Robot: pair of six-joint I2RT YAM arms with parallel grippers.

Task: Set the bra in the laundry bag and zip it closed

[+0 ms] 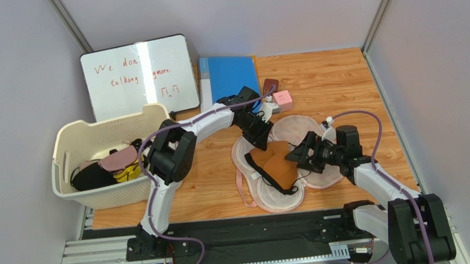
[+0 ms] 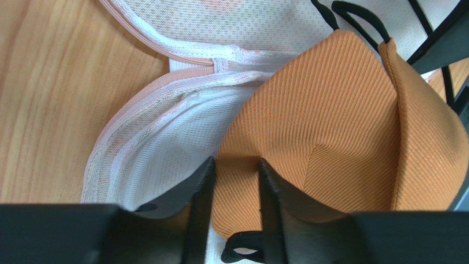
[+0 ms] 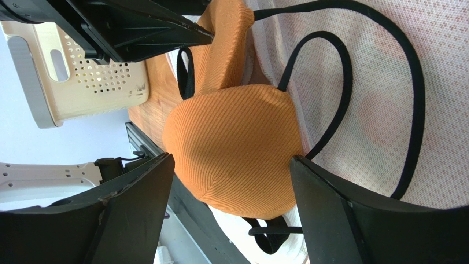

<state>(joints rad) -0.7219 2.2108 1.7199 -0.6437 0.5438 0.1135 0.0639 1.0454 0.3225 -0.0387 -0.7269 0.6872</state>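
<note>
The bra (image 1: 278, 163) lies on the white mesh inside of the laundry bag (image 1: 314, 129), which is spread open and flat on the wooden surface (image 1: 345, 86), approx. in the middle btw. the two arms. Its two orange cups meet at a fold, and the thin black straps loop over the mesh. The left gripper (image 1: 263, 142) reaches in from the far side and is narrow: in the left wrist view its fingers (image 2: 198, 203) stand close together w/ the edge of one cup (image 2: 330, 126) between them, just beside the bag's pink zip edging (image 2: 181, 77). The right gripper (image 3: 231, 159) is spread wide, one finger at each side of the near cup (image 3: 236, 148); if the fingers touch the fabric I cannot tell. At the left edge stands a cream basket (image 1: 79, 140) w/ dark, pink and yellow garments inside. Behind are a whiteboard (image 1: 139, 80), a blue folder (image 1: 228, 76) and a small pink box (image 1: 282, 98).
</note>
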